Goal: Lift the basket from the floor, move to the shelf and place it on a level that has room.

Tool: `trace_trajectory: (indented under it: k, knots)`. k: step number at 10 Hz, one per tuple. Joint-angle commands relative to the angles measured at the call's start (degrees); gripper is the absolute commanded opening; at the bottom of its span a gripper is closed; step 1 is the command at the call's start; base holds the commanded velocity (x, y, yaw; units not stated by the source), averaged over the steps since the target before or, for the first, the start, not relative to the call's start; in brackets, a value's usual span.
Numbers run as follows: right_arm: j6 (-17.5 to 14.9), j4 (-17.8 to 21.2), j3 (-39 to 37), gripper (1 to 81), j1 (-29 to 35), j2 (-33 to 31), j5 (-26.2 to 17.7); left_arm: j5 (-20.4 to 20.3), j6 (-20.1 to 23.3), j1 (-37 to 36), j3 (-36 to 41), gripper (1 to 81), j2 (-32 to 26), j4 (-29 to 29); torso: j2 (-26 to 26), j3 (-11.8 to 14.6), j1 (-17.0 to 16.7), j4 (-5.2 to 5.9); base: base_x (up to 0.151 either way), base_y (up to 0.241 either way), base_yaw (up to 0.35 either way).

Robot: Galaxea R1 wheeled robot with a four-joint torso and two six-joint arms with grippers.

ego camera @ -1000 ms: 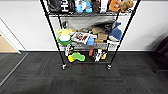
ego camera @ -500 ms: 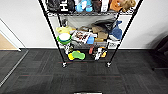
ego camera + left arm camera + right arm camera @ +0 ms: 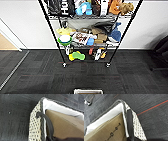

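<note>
two handles: each wrist view shows a dark handle running down toward that arm's gripper; the other handle does the same on the right side
left jaws: cannot tell how wide they stand or whether they have closed on the handle; the dark mass the strap runs into hides that
right jaws: same here, cannot tell; the strap vanishes into darkness close to where the jaws would be
basket: the basket sits just beside both wrists, its dotted cream wall and dark rim close up; in the head view its rim shows at the lower edge, well apart from the rack
load: a brown cardboard box lies inside the white lining
floor: dark carpet under and around the basket, with a thin red line near the right side
shelf: the black wire rack stands ahead against the wall, its lower tiers crowded with goods
change: over the last second the basket rim has come into the head view where only carpet lay, and the rack sits a little differently in frame (the camera itself has shifted)
meaning: i judge the lift is under way or just done, with the drive to the rack and the placing on a free tier not yet done
</note>
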Motion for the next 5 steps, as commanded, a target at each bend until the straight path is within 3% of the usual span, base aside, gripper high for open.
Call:
trace_trajectory:
  k: [1, 5]
  knots:
    - [1.29, 2.22, 2.41, 1.0, 5.62, -0.01, -3.20, 4.21, -0.44, -5.52, 2.08, 1.0, -0.37, -2.48, 5.60, 4.47, -3.61, 0.00, 0.000, 0.000, 0.000]
    - [1.38, 2.48, 4.96, 1.0, 6.67, -0.70, -2.93, 4.21, -0.45, -6.13, 4.71, 1.0, -1.24, -2.48, 13.49, 9.90, -8.76, 0.00, 0.000, 0.000, 0.000]
